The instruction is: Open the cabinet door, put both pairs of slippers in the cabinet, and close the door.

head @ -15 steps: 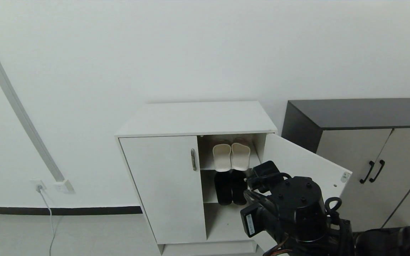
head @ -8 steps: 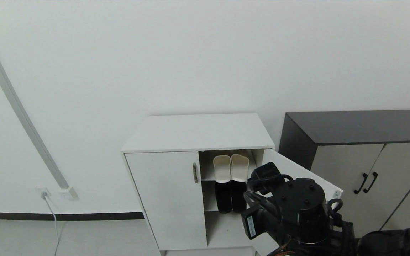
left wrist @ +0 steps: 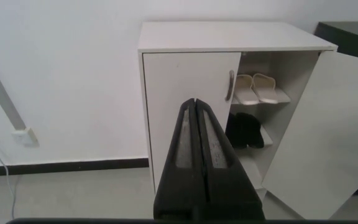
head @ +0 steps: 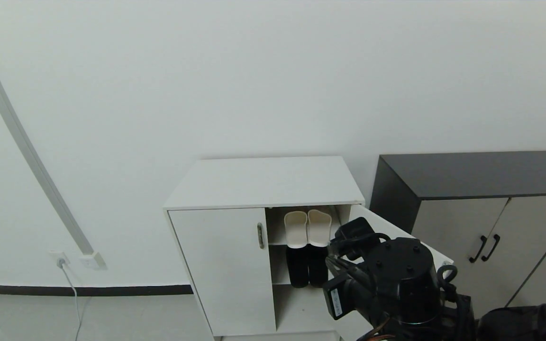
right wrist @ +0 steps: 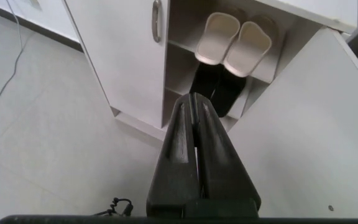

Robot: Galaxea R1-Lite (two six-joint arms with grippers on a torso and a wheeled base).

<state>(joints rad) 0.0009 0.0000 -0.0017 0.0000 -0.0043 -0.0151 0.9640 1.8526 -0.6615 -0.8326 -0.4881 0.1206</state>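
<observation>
Here's the white cabinet (head: 263, 182) square in front of me, with a dark-topped cabinet (head: 481, 170) just beside it on its right. The white cabinet's right-hand door (left wrist: 334, 124) stands swung out towards me; its left-hand door (head: 221, 270) is shut, metal handle (head: 260, 235) at the inner edge.

Inside the open half, the cream slippers (head: 307, 228) sit side by side on the upper shelf. The black slippers (head: 307, 266) sit on the shelf right beneath them. So that's the opening done and both pairs stowed, by my reckoning. What's left is the last step: getting that door pushed closed.

Now my tools. My left gripper (left wrist: 195, 109) hangs out in front of the cabinet's closed half, fingers pressed together, nothing between them. My right gripper (right wrist: 195, 99) is in front of the open half, near the inner face of the door, fingers likewise together and carrying nothing. Is it touching the door? I can't quite tell, since my own arm covers that spot from above, though it looks apart. To shut the door I'd want to get round to its outer face.
</observation>
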